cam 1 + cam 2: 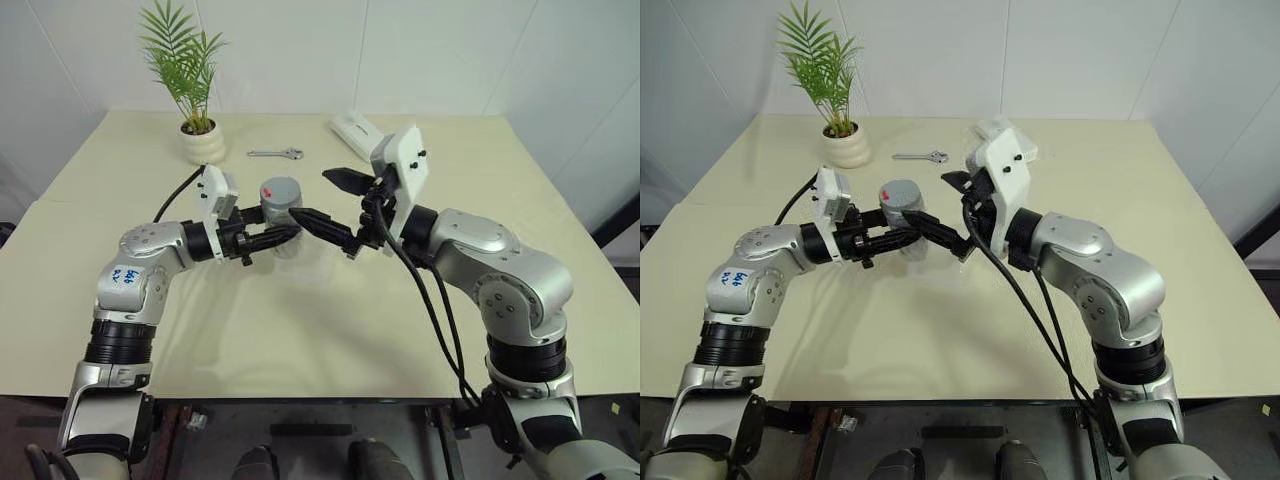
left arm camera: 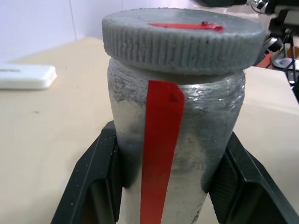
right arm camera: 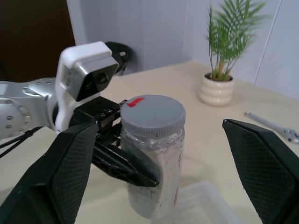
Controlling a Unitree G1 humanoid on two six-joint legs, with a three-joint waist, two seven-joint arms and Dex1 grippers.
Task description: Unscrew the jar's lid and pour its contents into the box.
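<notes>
Jar clamped in left hand, base hidden; right hand wide.

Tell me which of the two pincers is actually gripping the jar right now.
The left pincer: shut on the jar. The right pincer stands open beside the lid.

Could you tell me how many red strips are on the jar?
2: one red strip runs down the jar's side, another lies on the lid. The far side is hidden.

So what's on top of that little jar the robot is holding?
A grey ribbed lid with a red mark sits screwed on the jar, which the left gripper clamps. With the lid on and the wall cloudy, whatever is inside can't be made out.
</notes>
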